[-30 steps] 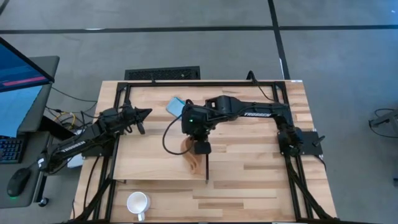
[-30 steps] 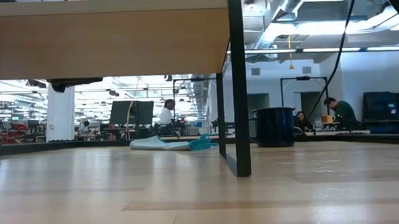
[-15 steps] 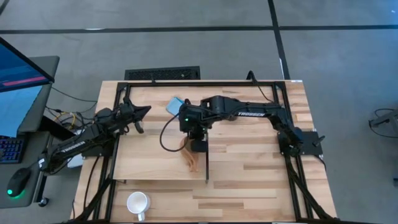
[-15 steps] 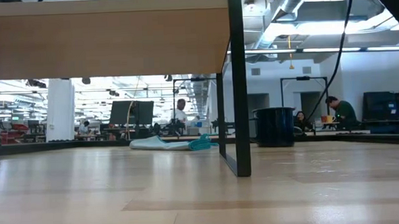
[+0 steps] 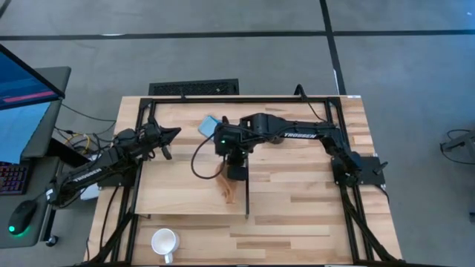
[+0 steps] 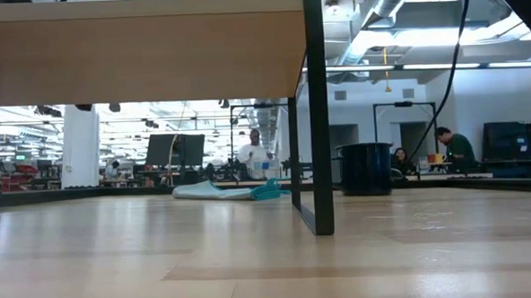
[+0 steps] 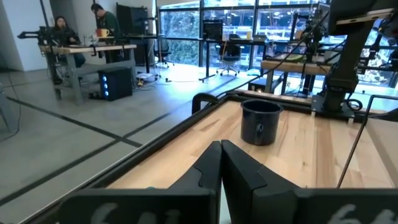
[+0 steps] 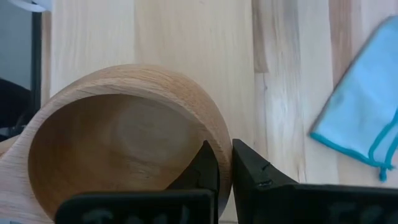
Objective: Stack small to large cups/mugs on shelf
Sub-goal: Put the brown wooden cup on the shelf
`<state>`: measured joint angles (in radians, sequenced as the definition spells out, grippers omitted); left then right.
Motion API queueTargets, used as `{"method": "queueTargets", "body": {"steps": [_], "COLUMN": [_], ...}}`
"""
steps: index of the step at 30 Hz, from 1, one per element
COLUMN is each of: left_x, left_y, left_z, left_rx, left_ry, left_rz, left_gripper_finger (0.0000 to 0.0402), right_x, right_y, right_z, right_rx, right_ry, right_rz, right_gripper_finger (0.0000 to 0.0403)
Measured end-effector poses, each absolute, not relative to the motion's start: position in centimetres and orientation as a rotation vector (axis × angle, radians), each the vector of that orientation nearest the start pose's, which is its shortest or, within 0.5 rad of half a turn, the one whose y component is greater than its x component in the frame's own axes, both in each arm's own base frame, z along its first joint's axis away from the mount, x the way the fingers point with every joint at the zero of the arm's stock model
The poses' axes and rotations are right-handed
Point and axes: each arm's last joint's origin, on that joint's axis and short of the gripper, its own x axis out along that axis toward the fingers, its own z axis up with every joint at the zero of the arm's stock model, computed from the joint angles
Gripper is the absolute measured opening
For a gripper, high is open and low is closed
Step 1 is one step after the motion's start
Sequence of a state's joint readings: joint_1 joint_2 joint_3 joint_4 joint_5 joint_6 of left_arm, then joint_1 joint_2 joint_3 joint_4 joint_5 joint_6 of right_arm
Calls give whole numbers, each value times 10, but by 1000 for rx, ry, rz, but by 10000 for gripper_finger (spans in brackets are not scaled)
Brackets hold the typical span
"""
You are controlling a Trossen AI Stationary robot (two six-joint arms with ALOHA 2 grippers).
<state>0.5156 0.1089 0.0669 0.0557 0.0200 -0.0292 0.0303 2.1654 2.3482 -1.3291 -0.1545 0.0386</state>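
The right hand is pinching the rim of the small tan wooden cup — one finger inside the wall, one outside, pressed tight on the wood. In the high view this hand sits near the middle of the tabletop, over the shelf close to its 3 o'clock edge, with the wooden cup showing just under it toward 6 o'clock.

The left hand waits at about 9 o'clock from the right hand, over the shelf's 10 o'clock corner, its fingers pressed together on nothing.

The black mug stands upright on the wood ahead of the left hand; in the low view the same black mug stands on the tabletop beyond the shelf's dark leg. The white mug stands on the bare tabletop at about 7 o'clock, just outside the shelf's near edge, well apart from both hands.

A folded blue cloth lies at about 11 o'clock from the right hand — it shows beside the wooden cup in the right wrist view
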Motion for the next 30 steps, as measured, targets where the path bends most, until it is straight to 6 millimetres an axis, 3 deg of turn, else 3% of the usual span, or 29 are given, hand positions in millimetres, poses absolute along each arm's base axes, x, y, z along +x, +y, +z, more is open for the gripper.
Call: {"method": "queueTargets", "body": {"steps": [18, 24, 30], "left_x": [89, 89, 89], "left_y": [50, 50, 50], "left_z": [182, 182, 179], "left_rx": [-29, -30, -37], "left_ry": [-6, -4, 22], "left_rz": [496, 497, 497], "left_gripper_finger": [0, 0, 0], "right_x": [435, 443, 445], "right_y": [27, 36, 36], "right_z": [333, 318, 318], "right_rx": [108, 122, 130], "right_ry": [1188, 1226, 1213], "right_rz": [119, 156, 160], "right_gripper_finger": [31, 31, 31]}}
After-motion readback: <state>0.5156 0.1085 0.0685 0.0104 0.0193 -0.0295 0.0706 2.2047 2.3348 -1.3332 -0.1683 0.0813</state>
